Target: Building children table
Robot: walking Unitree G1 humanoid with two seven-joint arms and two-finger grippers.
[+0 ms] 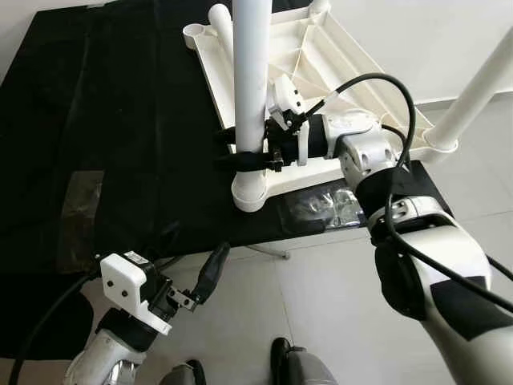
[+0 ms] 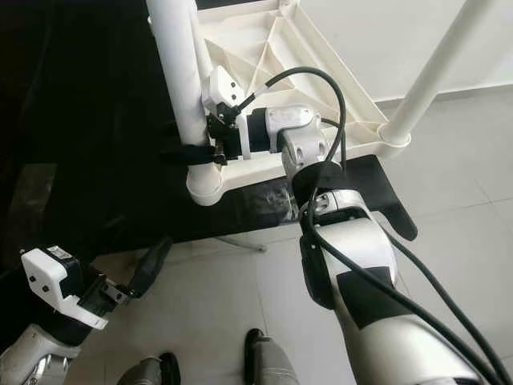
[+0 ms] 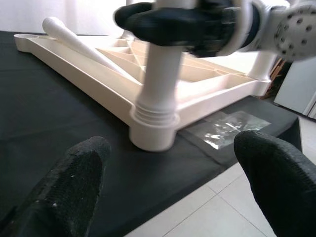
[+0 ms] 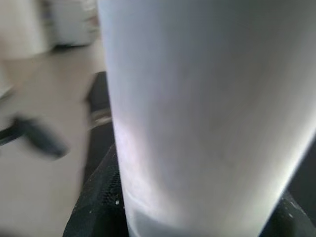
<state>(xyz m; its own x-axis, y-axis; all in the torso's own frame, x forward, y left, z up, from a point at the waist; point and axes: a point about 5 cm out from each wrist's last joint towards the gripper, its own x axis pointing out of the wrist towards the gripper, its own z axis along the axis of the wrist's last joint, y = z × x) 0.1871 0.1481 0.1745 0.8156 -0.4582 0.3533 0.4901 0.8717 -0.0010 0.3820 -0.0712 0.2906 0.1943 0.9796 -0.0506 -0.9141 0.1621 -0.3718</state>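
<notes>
My right gripper (image 1: 244, 150) clamps the smooth white tubular leg (image 1: 251, 72), upright in the corner socket of the ribbed, upturned plastic tabletop (image 1: 321, 56) on black cloth (image 1: 120, 120). My left gripper (image 3: 168, 173) hangs spread.

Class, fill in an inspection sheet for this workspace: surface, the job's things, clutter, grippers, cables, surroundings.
Surface: black cloth over a low stand.
Job's things: white tabletop lying upside down; front leg upright in its corner socket; another leg stands at the right corner; a loose leg lies on the tabletop.
Clutter: clear plastic bag at the cloth's edge.
Grippers: right gripper shut around the front leg; left gripper open, low, apart from the parts.
Cables: black cable loops over the right arm.
Surroundings: pale tiled floor.
</notes>
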